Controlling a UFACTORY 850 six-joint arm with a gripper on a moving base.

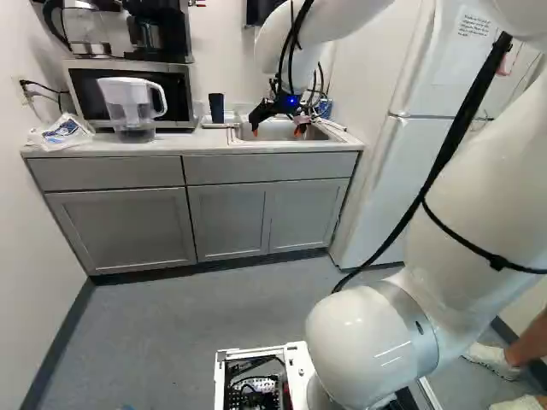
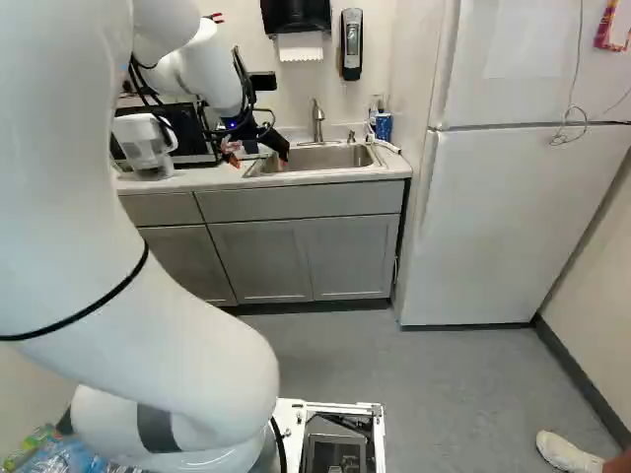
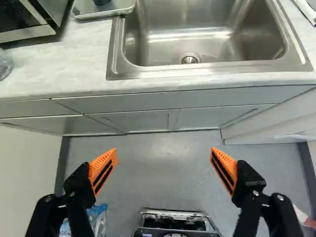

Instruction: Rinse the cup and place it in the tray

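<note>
- Hovering near the sink point(image 3: 207, 49): one end effector point(image 1: 278, 130), two fingers spread.
- One dark cup point(image 1: 216, 107), on one tray point(image 3: 114, 10) beside the sink.
- One pitcher point(image 1: 131, 107), farther from the sink.

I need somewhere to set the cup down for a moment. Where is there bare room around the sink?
Bare counter lies between pitcher and sink, in front of the microwave and tray. The sink's basin looks bare too. It is crowded behind, where the tray sits tightly between microwave and sink, and beyond the pitcher, where a bag lies.
</note>
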